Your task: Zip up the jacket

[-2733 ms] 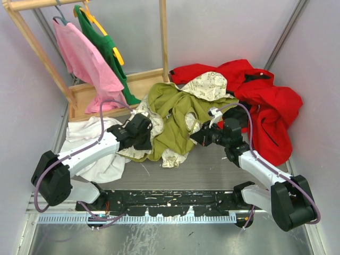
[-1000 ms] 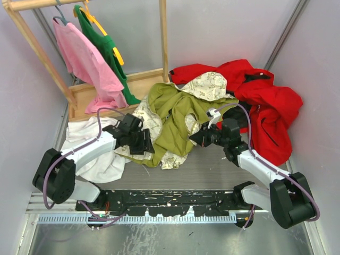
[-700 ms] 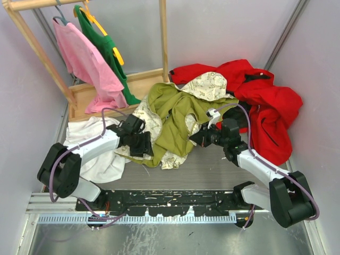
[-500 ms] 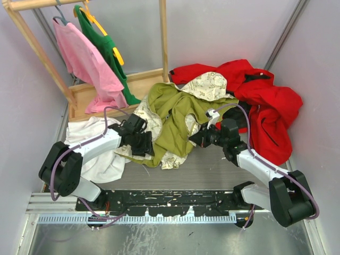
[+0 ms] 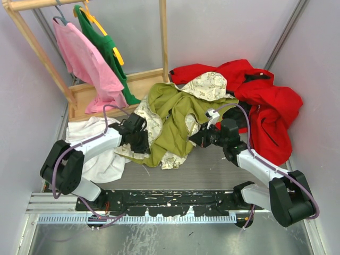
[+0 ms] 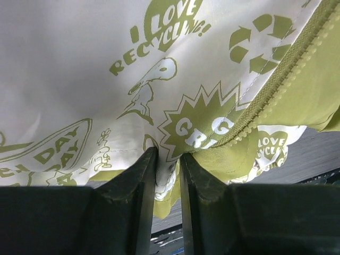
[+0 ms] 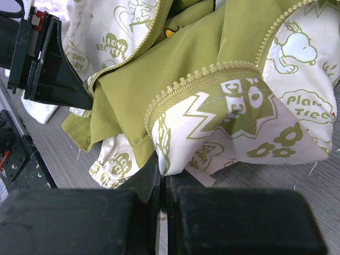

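Observation:
The jacket (image 5: 172,114), olive-green outside and cream with olive prints inside, lies crumpled in the middle of the table. My left gripper (image 5: 141,146) is at its left edge, closing on a fold of the cream printed lining (image 6: 166,175) beside a run of zipper teeth (image 6: 276,87). My right gripper (image 5: 195,139) is at its right edge, shut on the jacket's printed edge (image 7: 166,166) just below an olive zipper tape (image 7: 202,74). The left gripper (image 7: 50,64) shows at the upper left of the right wrist view.
A bright red jacket (image 5: 260,101) lies at the back right, touching the olive one. A plain white garment (image 5: 98,154) lies under the left arm. A wooden rack (image 5: 90,90) with pink (image 5: 85,61) and green (image 5: 106,48) shirts stands back left.
My left gripper has moved down at the jacket's left edge. My right gripper has barely moved and kept its hold.

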Available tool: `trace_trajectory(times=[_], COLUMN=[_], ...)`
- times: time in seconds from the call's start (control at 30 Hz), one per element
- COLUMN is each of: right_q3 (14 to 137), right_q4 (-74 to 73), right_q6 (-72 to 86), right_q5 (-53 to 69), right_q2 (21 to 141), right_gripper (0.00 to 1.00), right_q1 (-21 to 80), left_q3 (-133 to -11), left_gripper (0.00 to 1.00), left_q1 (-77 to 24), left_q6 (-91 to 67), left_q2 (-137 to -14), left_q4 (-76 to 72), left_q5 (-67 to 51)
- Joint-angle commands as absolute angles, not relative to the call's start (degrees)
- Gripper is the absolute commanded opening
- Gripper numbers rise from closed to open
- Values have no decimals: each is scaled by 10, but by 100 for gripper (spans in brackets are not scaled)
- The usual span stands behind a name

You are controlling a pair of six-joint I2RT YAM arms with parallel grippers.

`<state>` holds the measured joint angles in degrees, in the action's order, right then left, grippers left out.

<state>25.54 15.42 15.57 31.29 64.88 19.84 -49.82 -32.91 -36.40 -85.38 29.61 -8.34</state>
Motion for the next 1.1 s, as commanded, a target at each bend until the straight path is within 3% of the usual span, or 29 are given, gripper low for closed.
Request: trace_trajectory(times=[0.0, 0.4, 0.73, 0.9, 1.07], right_q3=[269, 271, 271, 272, 274], right_q4=[177, 176, 175, 175, 175], right_q6=[149, 149, 148, 148, 147], right_q5=[306, 309, 309, 308, 313], right_q2=[642, 645, 645, 645, 642], right_gripper=[7, 7, 7, 7, 7], right_q1=[202, 203, 203, 204, 206], left_q3=[-517, -496, -490, -485, -476], left_gripper=[24, 23, 12, 0, 0], left_q1=[-319, -289, -286, -286, -286], left_q6=[-365, -371, -372, -366, -363], left_q2=[-837, -812, -810, -788, -754], left_q4=[264, 249, 247, 253, 217], left_q5=[-86, -116, -146, -155, -185])
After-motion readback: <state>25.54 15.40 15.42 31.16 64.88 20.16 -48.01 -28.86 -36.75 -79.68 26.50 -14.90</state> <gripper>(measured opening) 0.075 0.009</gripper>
